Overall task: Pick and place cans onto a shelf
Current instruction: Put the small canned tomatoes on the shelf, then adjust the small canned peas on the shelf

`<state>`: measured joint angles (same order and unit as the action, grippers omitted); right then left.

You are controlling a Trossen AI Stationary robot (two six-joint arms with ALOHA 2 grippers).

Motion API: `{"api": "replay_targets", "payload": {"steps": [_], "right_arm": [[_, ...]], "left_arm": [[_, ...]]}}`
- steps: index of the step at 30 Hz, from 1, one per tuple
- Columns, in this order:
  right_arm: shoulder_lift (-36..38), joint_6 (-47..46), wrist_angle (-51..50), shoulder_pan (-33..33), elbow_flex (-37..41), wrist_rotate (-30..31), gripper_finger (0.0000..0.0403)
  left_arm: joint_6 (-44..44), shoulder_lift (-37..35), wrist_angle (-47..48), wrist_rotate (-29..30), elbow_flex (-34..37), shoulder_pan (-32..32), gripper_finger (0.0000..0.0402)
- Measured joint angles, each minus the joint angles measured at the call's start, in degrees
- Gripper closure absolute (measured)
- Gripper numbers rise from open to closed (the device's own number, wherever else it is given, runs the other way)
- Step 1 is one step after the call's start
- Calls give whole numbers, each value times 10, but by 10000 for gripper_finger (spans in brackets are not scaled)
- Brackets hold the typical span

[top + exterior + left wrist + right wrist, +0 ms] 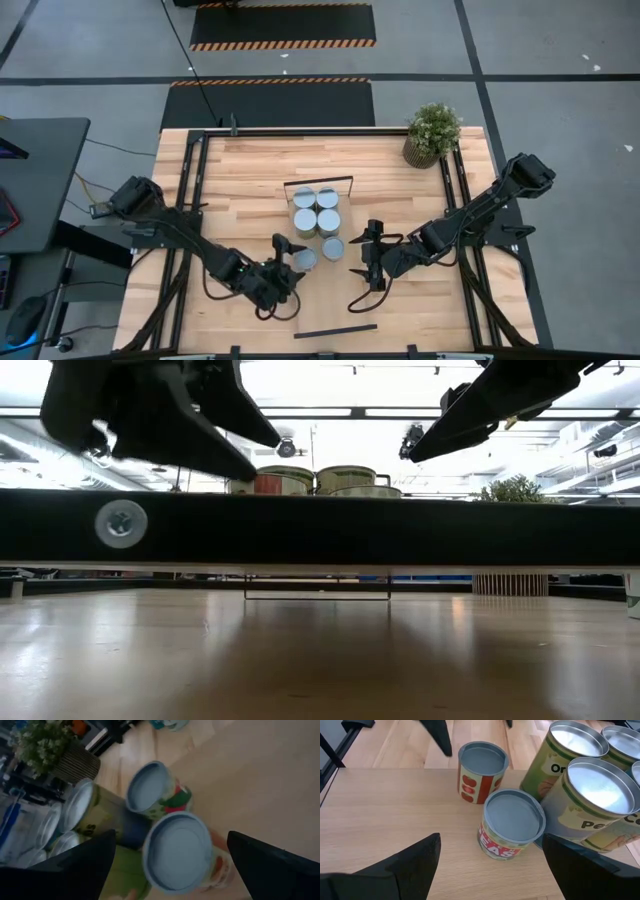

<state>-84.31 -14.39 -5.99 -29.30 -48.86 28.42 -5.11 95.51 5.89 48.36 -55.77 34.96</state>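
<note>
Several cans stand upright on the pale wooden shelf (322, 300). Larger silver-topped ones (315, 210) are bunched at its far end. Two small cans with bluish-grey tops stand nearer. My left gripper (290, 268) is open, its fingers either side of the tomato-labelled small can (177, 851), which also shows in the high view (306, 260); they are apart from it. My right gripper (364, 260) is open, slanting down, facing the peas-labelled small can (512, 826), which also shows in the high view (332, 248); it is short of the can.
A potted plant (432, 133) stands at the table's far right corner. The shelf's black frame bars cross its far end (318, 181) and near end (335, 331); the near bar crosses the low view (320, 525). Bare tabletop (230, 180) lies to the left.
</note>
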Motion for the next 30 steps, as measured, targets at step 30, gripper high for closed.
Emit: {"api": "replay_targets", "payload": {"steps": [30], "right_arm": [[-71, -39, 156, -3, 67, 132, 47]], "left_arm": [[-63, 39, -104, 123, 0, 6, 15]]}}
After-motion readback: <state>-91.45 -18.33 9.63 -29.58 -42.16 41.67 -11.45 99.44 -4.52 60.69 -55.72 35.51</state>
